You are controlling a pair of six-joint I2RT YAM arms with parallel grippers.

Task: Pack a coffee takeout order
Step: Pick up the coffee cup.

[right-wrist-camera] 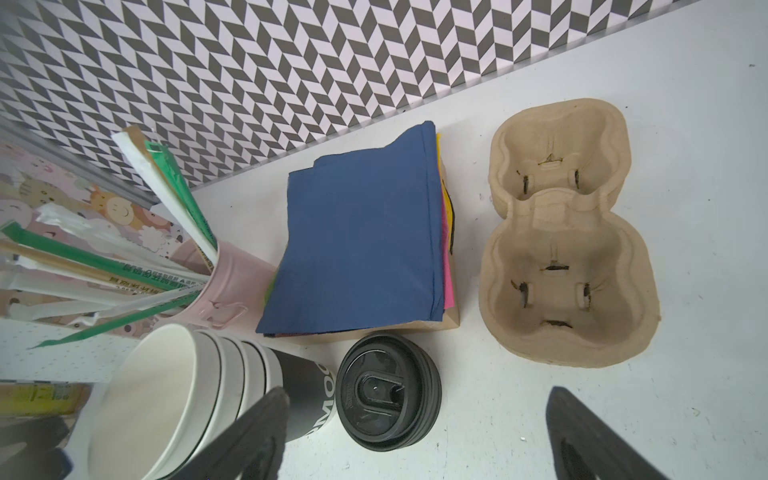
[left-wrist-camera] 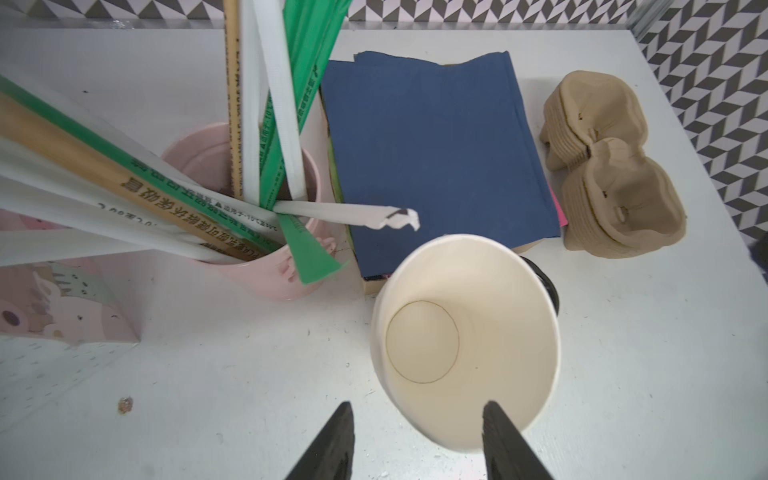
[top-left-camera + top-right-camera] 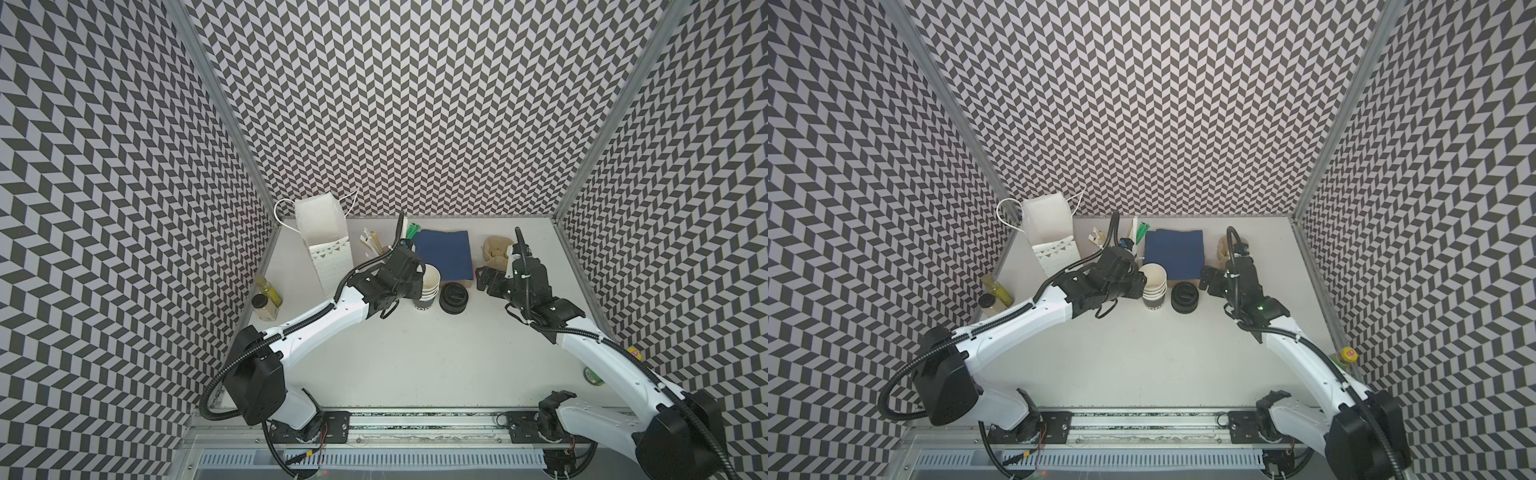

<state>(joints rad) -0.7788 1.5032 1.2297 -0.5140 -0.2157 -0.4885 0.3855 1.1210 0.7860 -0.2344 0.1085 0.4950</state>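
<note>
A stack of paper cups [image 3: 428, 286] [image 2: 465, 340], dark outside and white inside, stands mid-table. My left gripper [image 2: 417, 440] straddles the top cup's near rim, one finger outside and one inside. Its jaws stand apart and do not pinch the wall. A low stack of black lids [image 3: 454, 297] [image 1: 388, 390] sits right of the cups. My right gripper [image 3: 484, 279] [image 1: 419, 395] hangs open just above and beside the lids, holding nothing. Behind lie the navy-blue napkin [image 3: 444, 253] [image 1: 361, 241] and the tan pulp carrier [image 3: 496, 251] [image 1: 561, 232], partly hidden by the right arm in both top views.
A white paper bag [image 3: 328, 245] stands open at the back left. A pink pot of wrapped straws [image 2: 257, 232] sits close behind the cups. Coloured napkins [image 1: 448, 270] lie under the navy one. Two bottles [image 3: 266, 299] stand by the left wall and a small jar [image 3: 592, 376] by the right.
</note>
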